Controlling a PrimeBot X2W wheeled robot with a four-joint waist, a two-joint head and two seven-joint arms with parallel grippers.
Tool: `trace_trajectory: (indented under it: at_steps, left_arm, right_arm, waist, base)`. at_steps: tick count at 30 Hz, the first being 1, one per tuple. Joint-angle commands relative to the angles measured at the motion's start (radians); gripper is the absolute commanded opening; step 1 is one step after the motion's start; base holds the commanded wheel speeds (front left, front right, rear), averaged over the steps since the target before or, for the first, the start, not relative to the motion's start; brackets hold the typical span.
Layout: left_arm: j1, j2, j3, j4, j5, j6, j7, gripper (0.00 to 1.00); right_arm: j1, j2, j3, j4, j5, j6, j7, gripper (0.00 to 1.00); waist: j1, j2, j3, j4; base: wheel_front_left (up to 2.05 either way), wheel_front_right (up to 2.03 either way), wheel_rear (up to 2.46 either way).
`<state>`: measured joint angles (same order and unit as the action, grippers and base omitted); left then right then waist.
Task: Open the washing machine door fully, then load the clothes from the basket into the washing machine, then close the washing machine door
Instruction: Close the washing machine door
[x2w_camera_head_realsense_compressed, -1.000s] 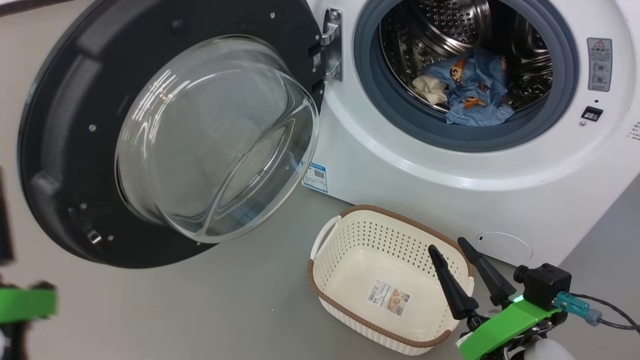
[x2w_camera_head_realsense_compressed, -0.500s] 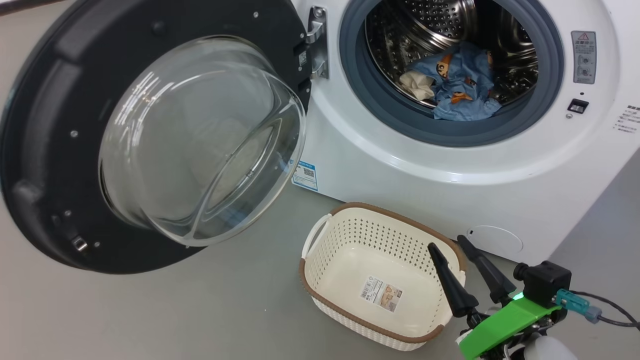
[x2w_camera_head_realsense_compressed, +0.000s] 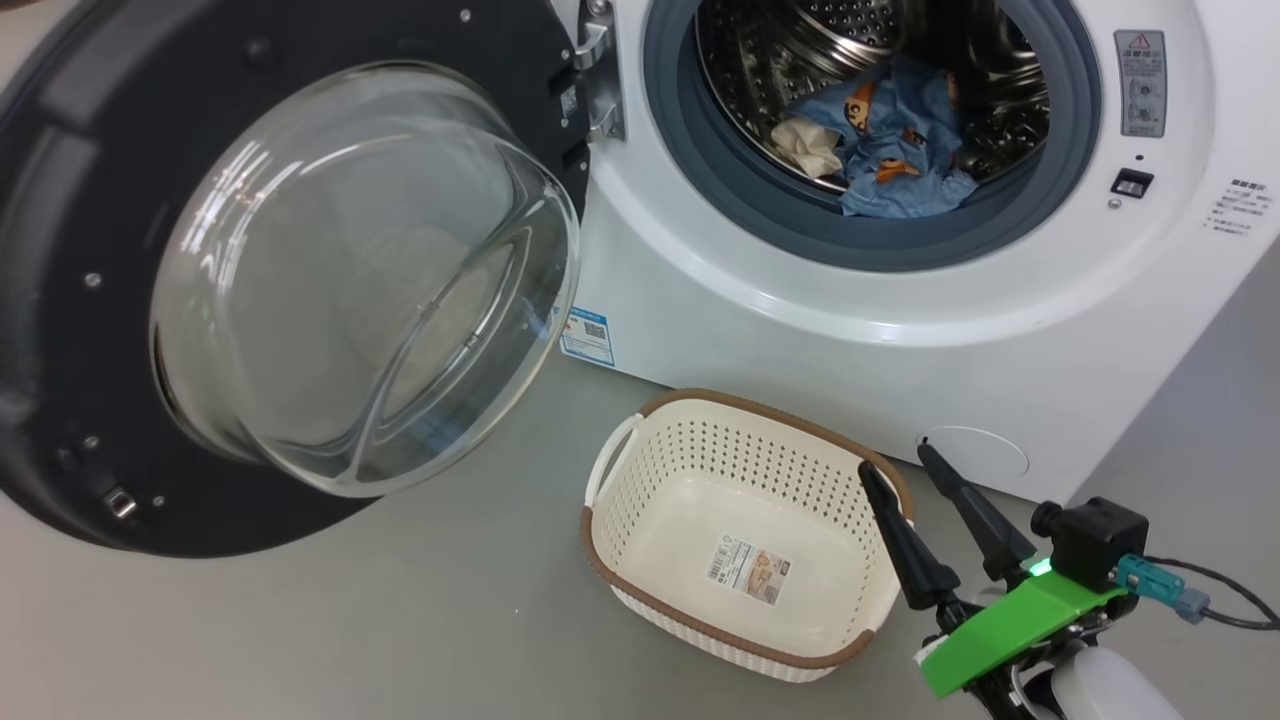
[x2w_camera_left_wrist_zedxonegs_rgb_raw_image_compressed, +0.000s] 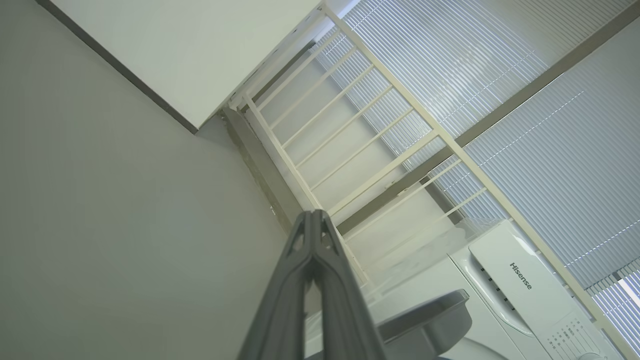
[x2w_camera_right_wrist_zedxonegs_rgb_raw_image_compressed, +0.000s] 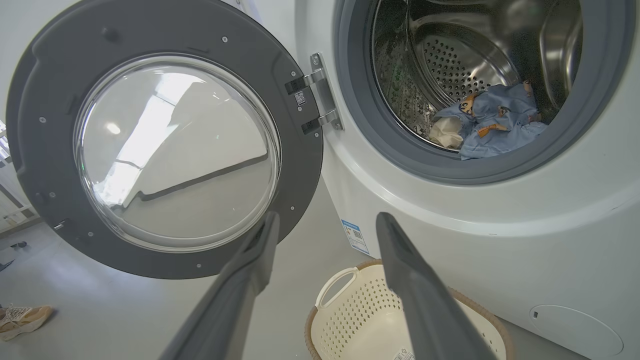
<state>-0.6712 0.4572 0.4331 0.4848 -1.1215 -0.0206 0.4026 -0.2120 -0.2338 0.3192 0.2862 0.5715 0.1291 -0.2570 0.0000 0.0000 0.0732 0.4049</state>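
Right wrist view: right gripper (x2w_camera_right_wrist_zedxonegs_rgb_raw_image_compressed: 327, 216) spread, empty; left gripper (x2w_camera_left_wrist_zedxonegs_rgb_raw_image_compressed: 315, 214) clamped, empty.

Door (x2w_camera_head_realsense_compressed: 90, 130) wide open; clothes (x2w_camera_head_realsense_compressed: 890, 150) in drum; basket (x2w_camera_head_realsense_compressed: 745, 530) empty.

Clothes (x2w_camera_head_realsense_compressed: 900, 170) in washing machine (x2w_camera_head_realsense_compressed: 800, 320), door (x2w_camera_head_realsense_compressed: 300, 280) at left, basket (x2w_camera_head_realsense_compressed: 720, 470) on floor (x2w_camera_head_realsense_compressed: 400, 620) in front
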Motion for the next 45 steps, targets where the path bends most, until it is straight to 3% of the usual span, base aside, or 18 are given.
trace_trajectory:
  at_steps: [1,9,20,35,45]
  left_arm:
    - [-0.044,0.076,0.023,0.005,-0.011,0.007,0.013,0.0]
    - [-0.107,0.118,0.029,0.199,-0.052,0.037,0.1,0.0]
    - [-0.142,0.142,0.021,0.307,-0.091,0.039,0.21,0.0]
    - [-0.117,0.11,-0.016,0.288,-0.128,0.024,0.356,0.0]
    - [-0.034,0.096,-0.06,0.177,-0.177,0.049,0.587,0.0]
  right_arm:
    - [-0.032,-0.007,0.027,-0.022,0.007,0.002,-0.005,1.0]
    - [-0.046,-0.012,0.028,-0.023,0.008,0.002,-0.005,1.0]
    - [-0.053,-0.02,0.023,-0.024,0.009,0.002,-0.005,1.0]
    - [-0.055,-0.019,0.021,-0.022,0.009,0.002,-0.005,1.0]
    - [-0.042,-0.012,0.008,-0.02,0.01,0.002,-0.005,1.0]
  waist:
    - [0.0,0.0,0.01,-0.01]
    - [0.0,0.0,0.037,-0.049]
    - [0.0,0.0,0.052,-0.07]
    - [0.0,0.0,0.052,-0.079]
    - [0.0,0.0,0.034,-0.082]
  base:
    - [0.0,0.0,0.0]
    - [0.0,0.0,0.0]
    - [0.0,0.0,0.0]
    - [0.0,0.0,0.0]
    - [0.0,0.0,0.0]
